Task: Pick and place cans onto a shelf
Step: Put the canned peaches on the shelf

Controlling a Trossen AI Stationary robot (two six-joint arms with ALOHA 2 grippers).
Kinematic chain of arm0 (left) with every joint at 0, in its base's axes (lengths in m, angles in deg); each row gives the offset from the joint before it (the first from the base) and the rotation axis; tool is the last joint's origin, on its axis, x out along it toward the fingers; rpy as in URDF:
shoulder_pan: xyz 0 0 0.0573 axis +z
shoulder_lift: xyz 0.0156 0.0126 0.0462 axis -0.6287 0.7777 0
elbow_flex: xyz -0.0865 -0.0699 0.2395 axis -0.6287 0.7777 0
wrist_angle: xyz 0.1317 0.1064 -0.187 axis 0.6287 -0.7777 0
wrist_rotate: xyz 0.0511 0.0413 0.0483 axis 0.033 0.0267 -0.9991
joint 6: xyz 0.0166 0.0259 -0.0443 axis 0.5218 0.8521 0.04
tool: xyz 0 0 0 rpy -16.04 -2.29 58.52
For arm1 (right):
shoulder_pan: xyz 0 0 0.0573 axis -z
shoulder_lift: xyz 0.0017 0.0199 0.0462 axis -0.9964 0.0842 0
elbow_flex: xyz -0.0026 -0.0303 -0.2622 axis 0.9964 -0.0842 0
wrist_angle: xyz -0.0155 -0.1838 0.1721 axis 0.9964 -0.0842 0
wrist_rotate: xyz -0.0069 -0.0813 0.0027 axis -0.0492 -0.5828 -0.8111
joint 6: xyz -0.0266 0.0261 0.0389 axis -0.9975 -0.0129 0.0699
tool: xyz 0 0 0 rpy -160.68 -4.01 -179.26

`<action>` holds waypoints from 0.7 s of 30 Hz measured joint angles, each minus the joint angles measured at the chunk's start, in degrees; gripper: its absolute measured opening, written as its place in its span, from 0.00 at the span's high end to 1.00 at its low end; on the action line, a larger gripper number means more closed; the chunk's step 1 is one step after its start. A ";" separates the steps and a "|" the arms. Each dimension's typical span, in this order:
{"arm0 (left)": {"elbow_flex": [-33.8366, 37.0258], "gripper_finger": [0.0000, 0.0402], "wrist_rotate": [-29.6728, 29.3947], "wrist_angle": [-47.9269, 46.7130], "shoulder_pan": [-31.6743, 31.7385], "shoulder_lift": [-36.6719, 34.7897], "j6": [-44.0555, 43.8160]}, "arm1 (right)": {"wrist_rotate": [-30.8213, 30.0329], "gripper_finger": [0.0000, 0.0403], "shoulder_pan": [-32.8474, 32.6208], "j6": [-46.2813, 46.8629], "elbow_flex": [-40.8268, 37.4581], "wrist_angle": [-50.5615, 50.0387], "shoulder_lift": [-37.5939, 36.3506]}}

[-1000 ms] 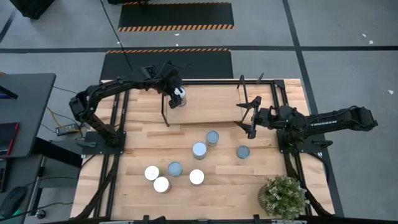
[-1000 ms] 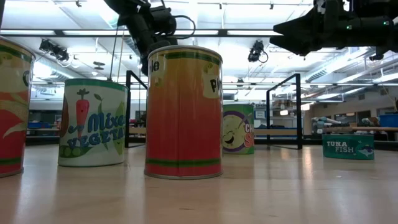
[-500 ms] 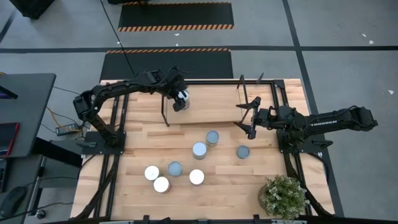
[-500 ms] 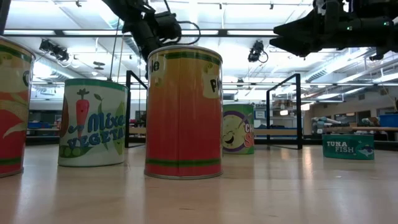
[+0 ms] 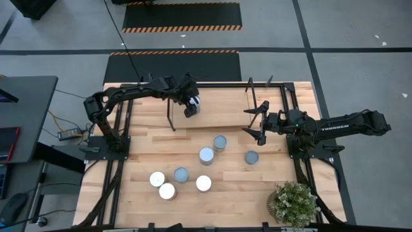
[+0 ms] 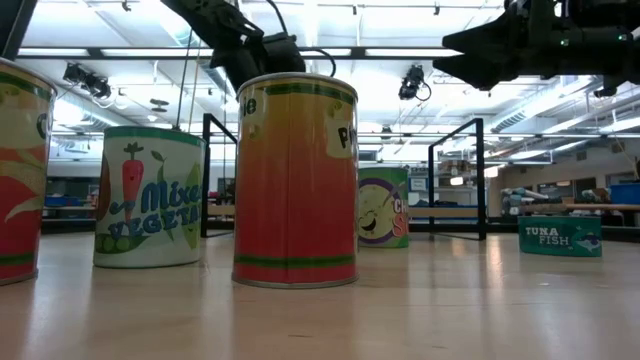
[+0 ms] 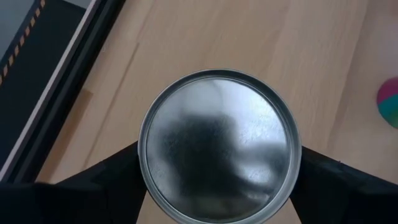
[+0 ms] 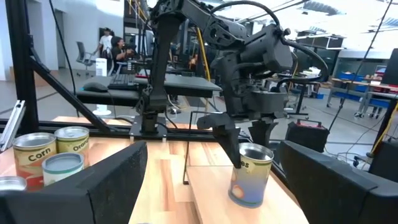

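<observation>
my read, high view, table centre as the clock hub. nearest edge: potted plant point(image 5: 293, 202) at 5 o'clock. three cans at 7 o'clock: white-top can point(image 5: 157, 179), second white-top can point(image 5: 167, 191), grey-top can point(image 5: 181, 174), packed close together; whether they touch, can't tell. third white-top can point(image 5: 203, 183) at 6, just beside the grey one. near the hub, pale-top can point(image 5: 206, 155) and bluish can point(image 5: 219, 142) sit just beside each other. lone can point(image 5: 251, 157) at 4 o'clock, apart from the rest.

right gripper point(image 5: 257, 126) at 3 o'clock, above the table with its fingers spread apart, gripping nothing; the lone can is near it, on the near side. right wrist view confirms: both fingers wide, nothing between.

far side: shelf point(image 5: 219, 109) from 11 to 1 o'clock, light board in a black rod frame. left gripper point(image 5: 191, 107) over it at 11 o'clock, clenched on the held can point(image 5: 193, 109). left wrist view shows the silver lid point(image 7: 219, 145) filling the gap, one finger point(image 7: 109, 180) against each side. in the right wrist view that can point(image 8: 250, 174) sits low over the board; touching or not, can't tell.

low view: big orange-label can point(image 6: 295, 180) up front, mixed-veg can point(image 6: 150, 197) to its 9, tuna tin point(image 6: 560, 236) off at 3.
</observation>
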 joint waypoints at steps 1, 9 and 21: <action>0.00 0.19 -0.05 -0.01 -0.01 0.00 0.21 | 0.00 0.08 -0.02 -0.02 0.00 0.02 0.00; -0.19 0.04 -2.41 -2.74 -0.01 0.06 1.01 | -0.02 0.08 0.00 -0.15 0.00 0.13 0.00; -7.11 0.02 -9.51 -7.42 -3.09 -0.39 5.15 | -0.02 0.08 0.00 -0.02 0.00 0.09 0.00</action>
